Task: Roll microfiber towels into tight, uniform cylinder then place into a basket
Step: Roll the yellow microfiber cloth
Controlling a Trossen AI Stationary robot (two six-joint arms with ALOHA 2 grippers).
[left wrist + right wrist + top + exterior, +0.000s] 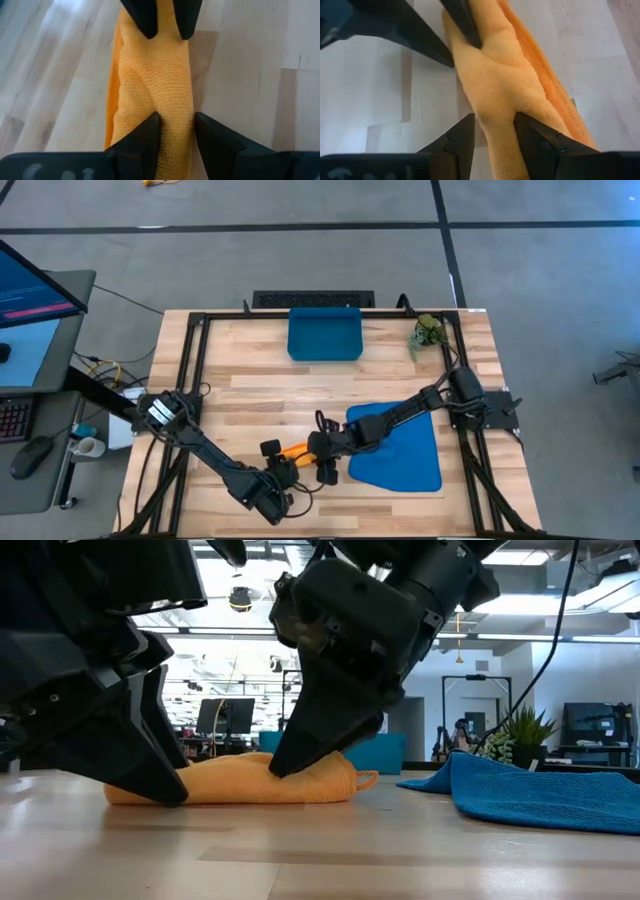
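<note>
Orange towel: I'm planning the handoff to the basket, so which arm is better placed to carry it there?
Probably the right. Both grippers' fingers pinch the rolled orange towel, but the right gripper is a little nearer the basket than the left gripper.

You see a grey floor [300,260] crossed by dark lines around the pale wooden tabletop [250,400] and a lit monitor [30,300] at the frame's left edge.
</note>
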